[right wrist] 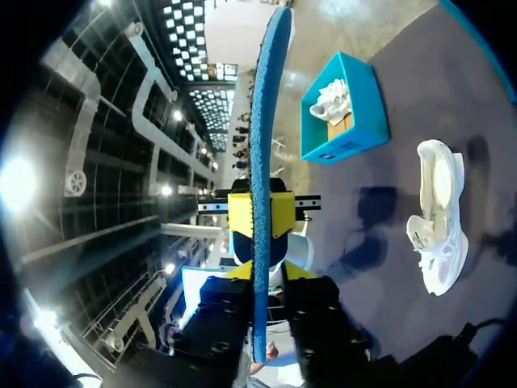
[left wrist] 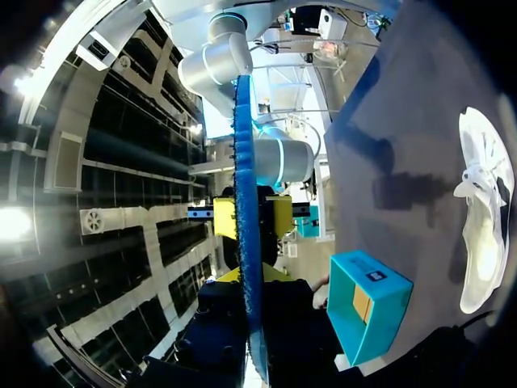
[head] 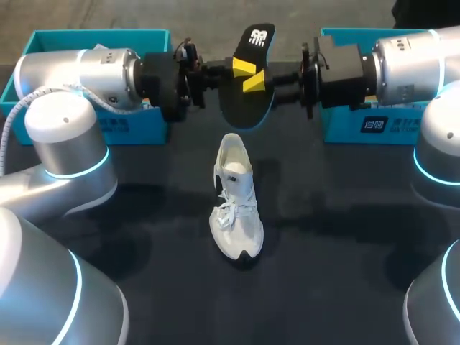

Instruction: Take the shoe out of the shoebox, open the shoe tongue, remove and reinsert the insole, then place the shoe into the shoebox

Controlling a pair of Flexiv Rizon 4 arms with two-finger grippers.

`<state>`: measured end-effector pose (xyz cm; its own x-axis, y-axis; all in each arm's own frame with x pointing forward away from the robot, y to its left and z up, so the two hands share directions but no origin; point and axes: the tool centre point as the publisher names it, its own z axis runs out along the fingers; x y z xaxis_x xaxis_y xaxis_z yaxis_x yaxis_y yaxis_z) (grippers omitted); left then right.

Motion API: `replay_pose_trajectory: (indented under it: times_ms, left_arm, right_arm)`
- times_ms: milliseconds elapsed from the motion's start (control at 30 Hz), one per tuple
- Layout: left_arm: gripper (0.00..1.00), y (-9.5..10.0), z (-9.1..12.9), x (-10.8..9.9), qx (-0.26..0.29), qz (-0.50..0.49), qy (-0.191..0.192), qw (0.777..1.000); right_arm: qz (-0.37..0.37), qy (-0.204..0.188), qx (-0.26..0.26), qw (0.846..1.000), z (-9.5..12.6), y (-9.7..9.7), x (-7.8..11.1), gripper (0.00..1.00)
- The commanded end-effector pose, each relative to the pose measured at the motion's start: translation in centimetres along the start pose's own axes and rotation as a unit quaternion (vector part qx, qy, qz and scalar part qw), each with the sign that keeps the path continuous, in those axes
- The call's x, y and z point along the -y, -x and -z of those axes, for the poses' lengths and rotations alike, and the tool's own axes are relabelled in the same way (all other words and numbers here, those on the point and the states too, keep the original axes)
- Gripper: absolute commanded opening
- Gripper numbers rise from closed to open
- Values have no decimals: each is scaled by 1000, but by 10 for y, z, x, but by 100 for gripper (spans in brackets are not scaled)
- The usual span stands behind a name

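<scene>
Left gripper (head: 244, 67) and right gripper (head: 256, 84) both clamp one black, blue-edged insole (head: 248, 108), held on edge in the air between them.
Below it a white shoe (head: 236, 198) stands upright on the dark, matte table (head: 345, 251), toe toward the camera, laces loose. Two teal boxes sit at the far corners: the left shoebox (head: 136, 129) holds a second shoe (right wrist: 333, 101); the right shoebox (head: 341, 133) shows cardboard inside.

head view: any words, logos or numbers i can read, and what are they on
Only one word can be quoted.
insole: white logo mark near one end, no letters legible.
right shoebox: white print on its front wall, "得物", the rest too blurred to read.
left shoebox: white print, partly covered, unreadable.
</scene>
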<state>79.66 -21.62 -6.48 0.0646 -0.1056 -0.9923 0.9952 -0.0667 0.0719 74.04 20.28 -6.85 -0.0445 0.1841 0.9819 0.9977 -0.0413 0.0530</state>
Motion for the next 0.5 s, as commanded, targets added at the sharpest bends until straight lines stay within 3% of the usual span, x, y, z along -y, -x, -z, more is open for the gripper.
replay_pose_trajectory:
  times_ms: [33, 300, 400, 433, 500]
  left_arm:
    - [0, -2, 1, 3, 2, 0, 2, 1000]
    - [0, -2, 3, 4, 4, 2, 4, 1000]
    - [0, -2, 4, 6, 5, 3, 4, 1000]
    - [0, -2, 4, 6, 6, 3, 5, 1000]
    - [0, -2, 5, 7, 7, 3, 5, 1000]
  right_arm:
    - [0, 2, 1, 1000, -3, 0, -1, 31]
    - [-1, 3, 2, 1000, -3, 0, -1, 22]
    - [-3, 4, 2, 1000, -4, 1, -1, 11]
    - [-3, 4, 3, 1000, -4, 1, -1, 0]
    - [-2, 5, 6, 1000, -4, 1, -1, 0]
